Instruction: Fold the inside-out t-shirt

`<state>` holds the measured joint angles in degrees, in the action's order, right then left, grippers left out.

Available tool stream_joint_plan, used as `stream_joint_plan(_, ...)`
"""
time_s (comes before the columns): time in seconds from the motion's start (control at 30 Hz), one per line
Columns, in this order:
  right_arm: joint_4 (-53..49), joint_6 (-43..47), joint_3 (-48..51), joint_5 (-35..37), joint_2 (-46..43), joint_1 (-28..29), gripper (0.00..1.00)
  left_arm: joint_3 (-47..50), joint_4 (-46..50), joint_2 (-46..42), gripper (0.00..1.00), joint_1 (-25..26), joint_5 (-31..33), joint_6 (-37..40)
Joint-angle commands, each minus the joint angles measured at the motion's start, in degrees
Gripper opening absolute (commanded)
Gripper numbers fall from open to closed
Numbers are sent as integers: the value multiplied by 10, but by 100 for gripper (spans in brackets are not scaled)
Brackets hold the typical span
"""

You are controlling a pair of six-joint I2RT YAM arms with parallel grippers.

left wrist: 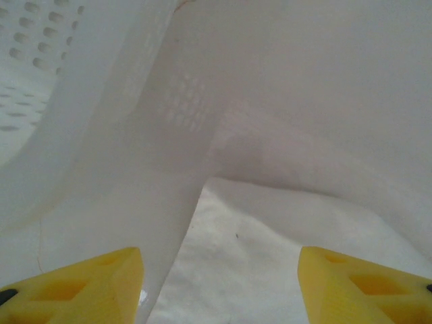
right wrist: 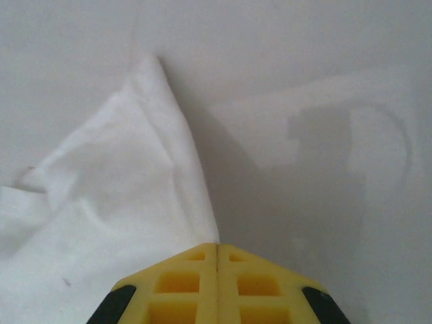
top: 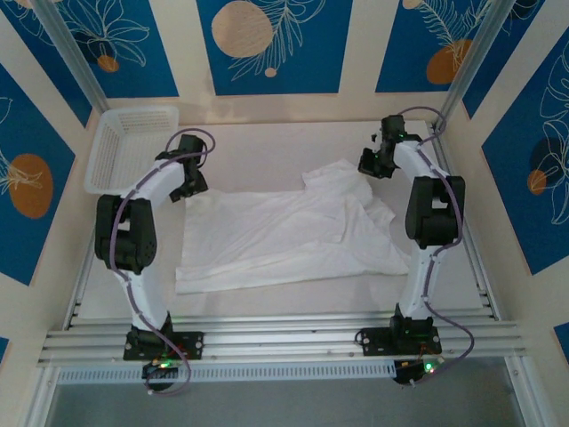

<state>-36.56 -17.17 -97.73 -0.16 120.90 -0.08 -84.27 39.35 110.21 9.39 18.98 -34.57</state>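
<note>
Bright diffuse light, blurry close-ups.

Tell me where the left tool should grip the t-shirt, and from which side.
Probably its far-left corner, from above on the basket side: the t-shirt lies flat there with a free edge beside the open left tool, mirroring the right tool shut on the far-right corner.

Closed yellow fingers (right wrist: 182, 287) touch the edge of the t-shirt (right wrist: 115, 202).
</note>
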Motion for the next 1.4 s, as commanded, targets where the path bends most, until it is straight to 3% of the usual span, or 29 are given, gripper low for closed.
stream_joint_plan(0.0,17,-17,9,-44,-7,5,0,-27,21,25,61,-6,-1,5)
stream_joint_plan(0.1,18,-21,8,-57,-6,4,0,-42,20,48,59,-14,-37,23)
stream_joint_plan(0.4,11,-20,2,-74,-3,6,0,-53,4,88,58,-36,-22,28)
stream_joint_plan(0.57,5,-18,-1,-76,-2,6,0,-49,-23,110,56,-38,-65,38)
stream_joint_plan(0.67,1,-17,-2,-74,-5,6,0,-40,-29,116,46,-38,-76,29)
stream_joint_plan(0.9,0,-26,-5,-63,-11,4,0,-37,-25,99,2,-42,-69,26)
stream_joint_plan(1.17,32,-83,26,-90,-28,-47,0,-9,-11,22,0,-49,-52,7)
stream_joint_plan(1.37,27,-72,35,-98,-26,-43,0,27,-17,-18,0,-49,-54,-5)
